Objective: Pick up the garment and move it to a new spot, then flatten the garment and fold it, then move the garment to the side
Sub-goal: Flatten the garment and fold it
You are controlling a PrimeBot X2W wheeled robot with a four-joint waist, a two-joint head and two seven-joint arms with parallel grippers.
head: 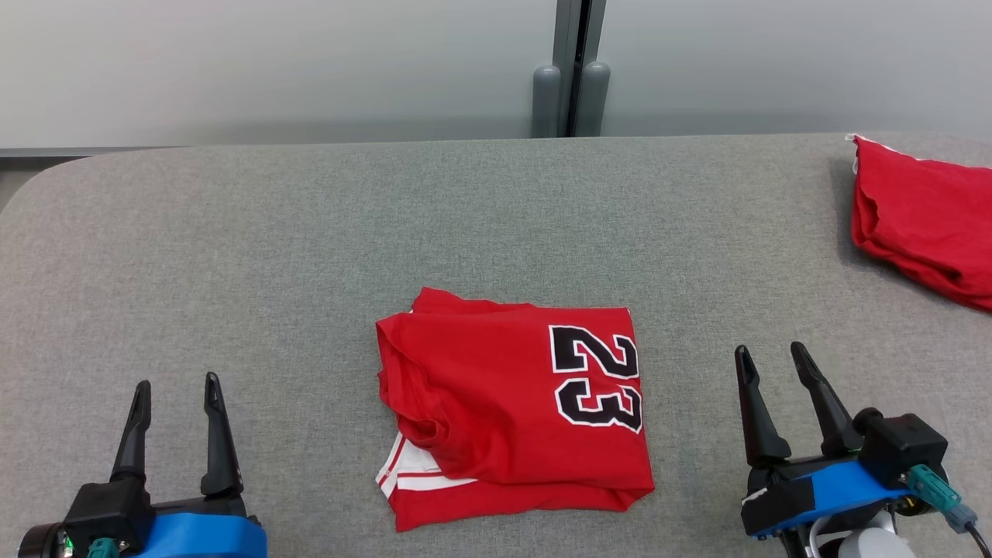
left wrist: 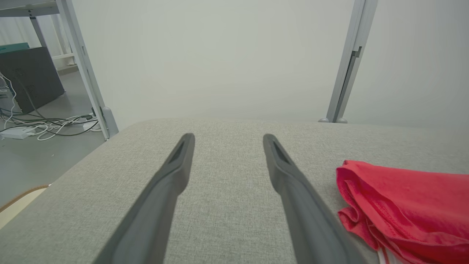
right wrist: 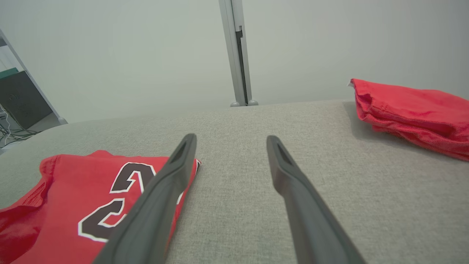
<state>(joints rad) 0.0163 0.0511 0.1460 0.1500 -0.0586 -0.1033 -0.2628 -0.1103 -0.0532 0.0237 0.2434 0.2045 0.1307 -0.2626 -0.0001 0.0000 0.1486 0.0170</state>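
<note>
1. Garment (head: 515,411): a red jersey folded to a rough rectangle. It lies flat mid-table on the grey table (head: 310,232), towards the near edge. A black "23" outlined in white faces up on its right half. White-striped trim pokes out at the near left corner.
2. Left gripper (head: 177,380): fingers spread wide with nothing between them. It sits well left of the garment, no contact.
3. Right gripper (head: 770,348): fingers spread wide, empty. It sits near the garment's right edge but apart from it.
4. Head view: shows the full fold outline, with one gripper on each side.
5. Left wrist view: shows the garment's bunched, layered left edge from low and side-on. Floor cables (left wrist: 44,124) and a dark box (left wrist: 29,80) lie beyond the table end.
6. Right wrist view: one of the gripper's own fingers crosses in front of the "23" and hides part of the digits.
7. Second red cloth (head: 922,217): a folded bundle at the table's far right, well apart from the garment.
8. Grey post (head: 572,70): stands behind the table's far edge.
</note>
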